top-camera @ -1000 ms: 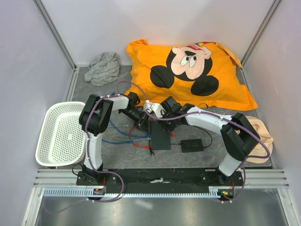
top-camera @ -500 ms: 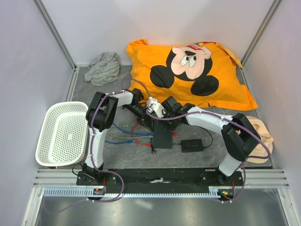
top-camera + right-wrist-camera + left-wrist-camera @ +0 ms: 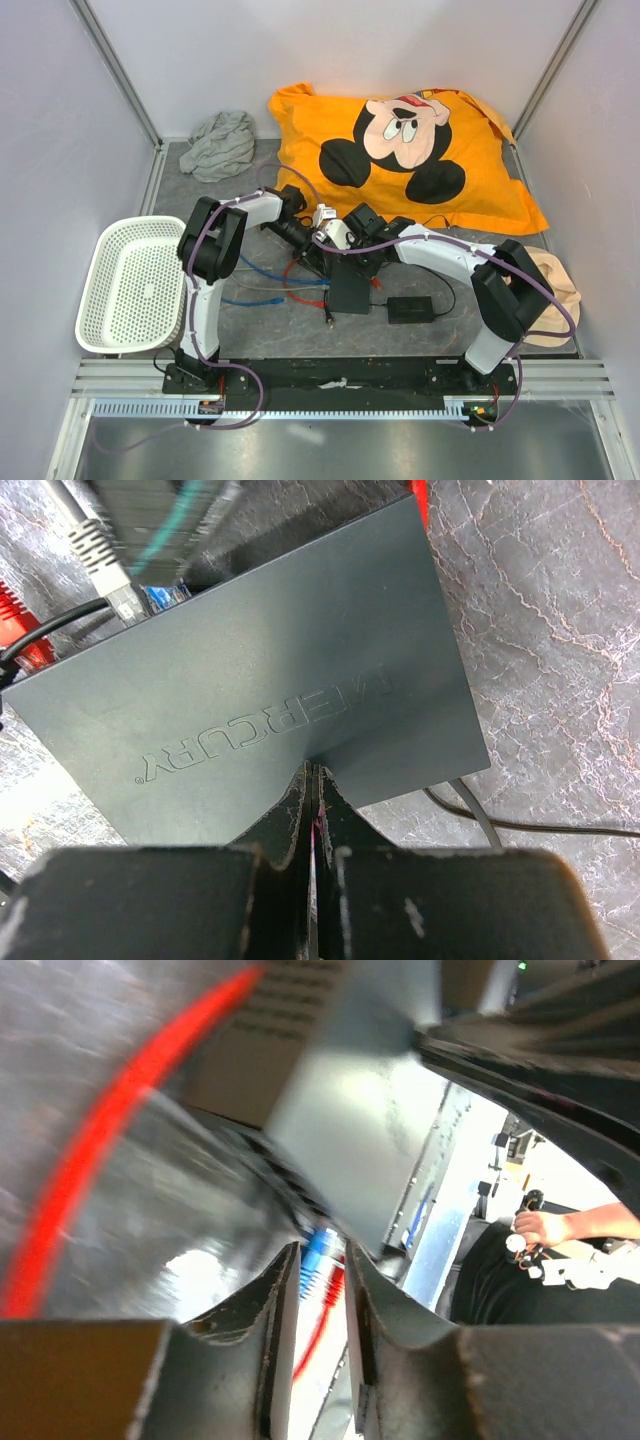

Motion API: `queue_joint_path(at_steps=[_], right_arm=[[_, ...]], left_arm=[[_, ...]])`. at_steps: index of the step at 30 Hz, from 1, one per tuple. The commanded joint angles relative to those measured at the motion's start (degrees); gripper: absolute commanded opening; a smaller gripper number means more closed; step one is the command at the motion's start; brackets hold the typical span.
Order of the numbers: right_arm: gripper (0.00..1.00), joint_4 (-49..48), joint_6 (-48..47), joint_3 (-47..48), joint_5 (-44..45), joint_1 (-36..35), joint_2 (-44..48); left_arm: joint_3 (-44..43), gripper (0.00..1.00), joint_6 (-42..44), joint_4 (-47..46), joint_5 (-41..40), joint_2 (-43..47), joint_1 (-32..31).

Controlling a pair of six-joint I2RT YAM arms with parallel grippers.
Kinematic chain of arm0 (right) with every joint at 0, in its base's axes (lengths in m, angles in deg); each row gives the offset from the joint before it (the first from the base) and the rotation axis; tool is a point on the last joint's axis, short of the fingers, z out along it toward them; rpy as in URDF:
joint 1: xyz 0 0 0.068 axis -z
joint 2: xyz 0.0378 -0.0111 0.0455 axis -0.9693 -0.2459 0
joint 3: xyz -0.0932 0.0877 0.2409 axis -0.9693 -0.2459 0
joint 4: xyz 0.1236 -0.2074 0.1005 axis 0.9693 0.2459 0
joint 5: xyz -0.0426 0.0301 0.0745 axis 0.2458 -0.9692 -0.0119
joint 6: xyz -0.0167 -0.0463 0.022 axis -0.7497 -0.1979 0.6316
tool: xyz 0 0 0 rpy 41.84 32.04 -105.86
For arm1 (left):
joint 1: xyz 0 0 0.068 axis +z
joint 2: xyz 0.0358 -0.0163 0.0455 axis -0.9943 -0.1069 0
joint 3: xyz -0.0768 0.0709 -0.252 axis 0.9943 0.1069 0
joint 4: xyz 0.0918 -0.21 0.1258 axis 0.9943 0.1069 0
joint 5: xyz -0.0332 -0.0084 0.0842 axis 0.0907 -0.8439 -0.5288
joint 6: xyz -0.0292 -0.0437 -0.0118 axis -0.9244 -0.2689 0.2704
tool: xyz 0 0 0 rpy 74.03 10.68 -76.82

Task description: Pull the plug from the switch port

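Observation:
The switch (image 3: 350,292) is a flat black box lying between the two arms; its lid, marked MERCURY, fills the right wrist view (image 3: 270,690). My right gripper (image 3: 347,262) is shut with nothing between its fingers, and its tips (image 3: 313,772) press down on the lid. My left gripper (image 3: 318,258) is at the switch's socket edge (image 3: 360,1130). Its jaws stand a narrow gap apart around a blue plug (image 3: 318,1260), with a red cable (image 3: 90,1150) running beside it. A grey plug (image 3: 105,555) sits in the socket edge too.
Blue and red cables (image 3: 255,275) trail left from the switch. A small black power brick (image 3: 412,308) lies to its right. A white basket (image 3: 130,285) stands at the left, an orange pillow (image 3: 400,150) and a grey cloth (image 3: 222,143) at the back.
My left gripper has moved right, in against the switch's socket edge. The switch has slid a little to the right, and the red and blue cables have shifted with it.

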Motion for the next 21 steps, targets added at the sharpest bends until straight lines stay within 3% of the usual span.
queue_joint_path(at_steps=[1,12,21], right_arm=[[0.00,2.62,-0.87,0.44,-0.57,0.08,0.01],[0.00,2.10,-0.87,-1.58,-0.57,0.08,0.53],[0.00,1.75,-0.96,-3.69,-0.40,0.08,1.85]], left_arm=[[1.37,0.28,1.01,-0.98,3.28,4.27,0.21],[-0.82,0.33,1.01,-0.97,1.18,-0.73,0.03],[-1.88,0.34,3.03,0.78,6.62,-4.26,0.03]])
